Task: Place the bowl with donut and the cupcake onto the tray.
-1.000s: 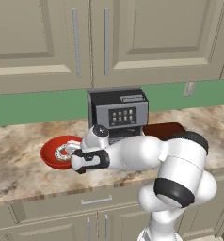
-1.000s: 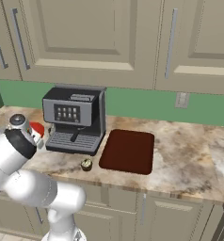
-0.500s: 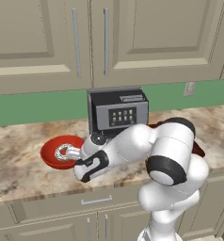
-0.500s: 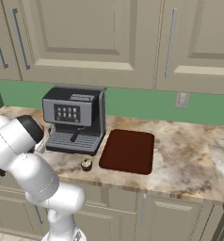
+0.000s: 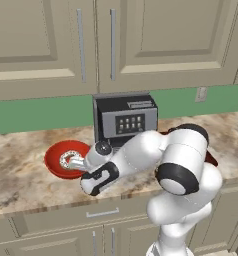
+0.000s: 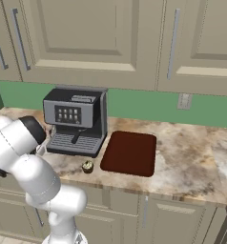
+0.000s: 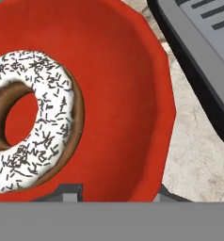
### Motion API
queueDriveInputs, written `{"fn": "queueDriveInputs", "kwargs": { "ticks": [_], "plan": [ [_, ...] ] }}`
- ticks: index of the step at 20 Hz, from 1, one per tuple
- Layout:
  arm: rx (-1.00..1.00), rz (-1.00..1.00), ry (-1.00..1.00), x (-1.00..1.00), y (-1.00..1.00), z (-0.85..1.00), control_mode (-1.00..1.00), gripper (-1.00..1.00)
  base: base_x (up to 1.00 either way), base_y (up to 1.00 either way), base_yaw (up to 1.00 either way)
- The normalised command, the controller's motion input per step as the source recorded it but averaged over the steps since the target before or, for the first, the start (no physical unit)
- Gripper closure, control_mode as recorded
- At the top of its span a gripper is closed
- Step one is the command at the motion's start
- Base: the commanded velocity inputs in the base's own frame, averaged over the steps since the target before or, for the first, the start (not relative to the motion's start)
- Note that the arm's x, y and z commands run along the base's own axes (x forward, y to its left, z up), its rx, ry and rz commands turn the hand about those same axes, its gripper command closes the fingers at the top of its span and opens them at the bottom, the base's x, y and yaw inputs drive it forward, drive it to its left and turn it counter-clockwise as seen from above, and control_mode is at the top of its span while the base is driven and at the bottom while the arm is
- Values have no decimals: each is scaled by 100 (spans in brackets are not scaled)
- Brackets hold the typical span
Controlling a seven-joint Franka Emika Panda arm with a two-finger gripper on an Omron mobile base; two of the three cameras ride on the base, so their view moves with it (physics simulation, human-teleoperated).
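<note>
Hand [image 7: 117, 196] low over bowl [image 5: 58, 155], fingertips straddling its near rim; grip not confirmable. Donut [image 7: 31, 122] lies inside bowl, near tabletop's [image 5: 21, 180] left end. Cupcake [image 6: 87, 166] at front edge, beside tray [image 6: 129, 152].

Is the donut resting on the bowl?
Touching. In the hand view the donut lies flat on the bowl's red inside, no gap showing beneath it.
</note>
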Motion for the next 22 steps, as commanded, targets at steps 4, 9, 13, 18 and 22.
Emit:
{"fn": "queueDriveInputs", "kwargs": {
  "ticks": [4,9,13,18,22],
  "plan": [
    [2,-5,-3,1,0,48,-100,100,0,0,0],
    [3,-7,-3,-3,-6,84,-100,100,0,0,0],
    [1,-4,1,-25,-25,94,-100,100,0,0,0],
    [-3,3,10,-61,-9,71,-100,100,0,0,0],
    [-12,11,13,-89,0,43,-100,100,0,0,0]
  ]
}}
